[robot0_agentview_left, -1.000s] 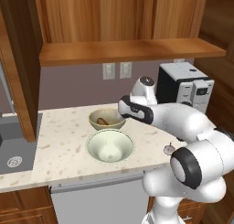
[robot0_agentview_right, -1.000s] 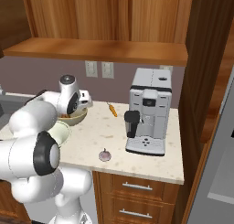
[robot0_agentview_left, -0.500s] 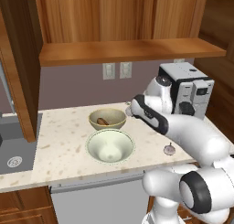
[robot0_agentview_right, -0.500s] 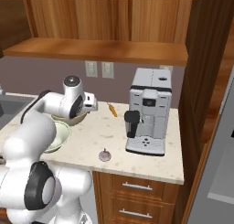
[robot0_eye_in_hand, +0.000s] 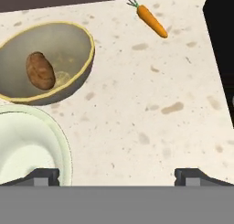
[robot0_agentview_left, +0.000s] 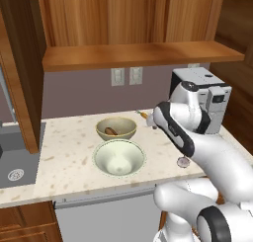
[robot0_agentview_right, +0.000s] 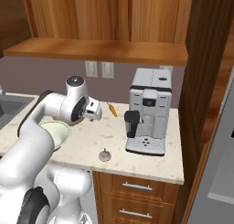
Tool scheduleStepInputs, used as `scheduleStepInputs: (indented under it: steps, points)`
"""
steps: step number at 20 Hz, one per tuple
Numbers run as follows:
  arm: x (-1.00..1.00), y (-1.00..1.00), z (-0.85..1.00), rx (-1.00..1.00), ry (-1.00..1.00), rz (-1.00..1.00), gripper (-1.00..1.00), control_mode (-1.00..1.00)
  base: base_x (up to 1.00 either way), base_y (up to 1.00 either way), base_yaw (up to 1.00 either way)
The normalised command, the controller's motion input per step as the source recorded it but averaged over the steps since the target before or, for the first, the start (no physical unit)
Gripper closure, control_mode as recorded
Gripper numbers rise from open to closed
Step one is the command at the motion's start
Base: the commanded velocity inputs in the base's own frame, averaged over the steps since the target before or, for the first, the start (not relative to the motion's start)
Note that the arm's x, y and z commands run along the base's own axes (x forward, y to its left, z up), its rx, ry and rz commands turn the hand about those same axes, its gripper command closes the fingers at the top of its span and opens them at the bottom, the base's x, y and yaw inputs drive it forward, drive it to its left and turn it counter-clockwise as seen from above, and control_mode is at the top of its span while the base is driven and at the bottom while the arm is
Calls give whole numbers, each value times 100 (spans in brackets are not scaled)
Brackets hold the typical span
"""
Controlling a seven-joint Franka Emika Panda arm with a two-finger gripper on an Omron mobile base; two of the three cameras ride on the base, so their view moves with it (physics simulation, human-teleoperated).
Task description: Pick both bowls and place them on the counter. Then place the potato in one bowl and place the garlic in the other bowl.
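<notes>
The tan-olive bowl (robot0_agentview_left: 116,129) (robot0_eye_in_hand: 68,45) stands on the counter (robot0_agentview_left: 64,157) (robot0_eye_in_hand: 151,104) with the brown potato (robot0_agentview_left: 111,131) (robot0_eye_in_hand: 40,71) lying inside it. Just in front of it sits the wider cream bowl (robot0_agentview_left: 119,157) (robot0_eye_in_hand: 27,145) (robot0_agentview_right: 57,131), which holds nothing. The garlic (robot0_agentview_left: 183,161) (robot0_agentview_right: 105,155) lies on the counter near the front edge, to the right of both bowls. My gripper (robot0_eye_in_hand: 118,176) (robot0_agentview_right: 93,115) hangs open above bare counter just right of the bowls, nothing between its fingers.
An orange carrot (robot0_eye_in_hand: 153,21) (robot0_agentview_right: 111,109) lies near the back wall. A coffee machine (robot0_agentview_left: 207,102) (robot0_agentview_right: 148,111) stands at the right end of the counter. A sink (robot0_agentview_left: 15,162) is at the left, and a wooden shelf (robot0_agentview_left: 138,56) hangs overhead.
My arm has swung right, away from the tan-olive bowl, and now hangs over open counter. The potato stays in that bowl; the garlic has not moved.
</notes>
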Motion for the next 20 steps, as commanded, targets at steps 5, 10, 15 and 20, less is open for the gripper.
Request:
scheduleStepInputs:
  steps: [5, 10, 15, 20]
  points:
    - [-43, -38, 0, 0, 14, -18, -100, -100, 0, 0, 0]
    - [-36, -42, -3, 0, 16, -11, -100, -100, 0, 0, 0]
    - [-40, -35, -17, 0, 3, -2, -100, -100, 0, 0, 0]
    - [-36, -15, -36, 0, -1, 0, -100, -100, 0, 0, 0]
